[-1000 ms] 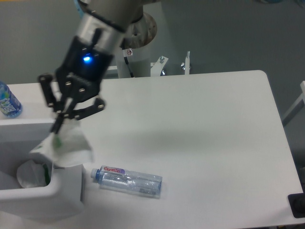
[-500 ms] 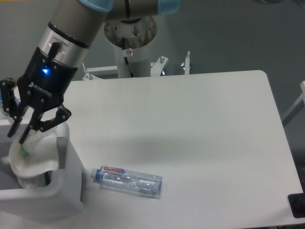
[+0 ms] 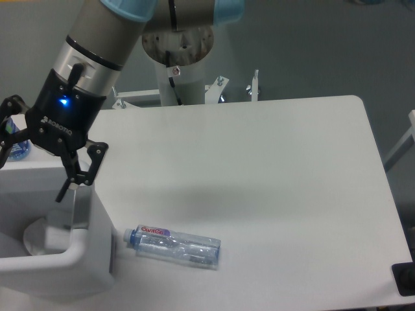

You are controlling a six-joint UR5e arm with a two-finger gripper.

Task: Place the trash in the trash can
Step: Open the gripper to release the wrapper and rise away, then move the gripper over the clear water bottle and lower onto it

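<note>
Trash first: your gripper [image 3: 34, 173] hangs released, fingers spread, over the trash can [image 3: 78, 249] at 9 o'clock. The crumpled wrapper [image 3: 40, 234] lies inside it. At 6 o'clock the bottle [image 3: 174, 245] lies on the table [image 3: 259, 168] beside the can.

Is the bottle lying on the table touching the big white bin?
Apart. The camera view shows a strip of table between the bottle cap and the bin wall.

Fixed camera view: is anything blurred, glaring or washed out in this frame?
Fixed camera: soft overall; the gripper is slightly blurred, a blue light glowing on its body; the white trash can nearly blends into the table; the bottle label reads "Ganten"; faint shadow mid-table.
</note>
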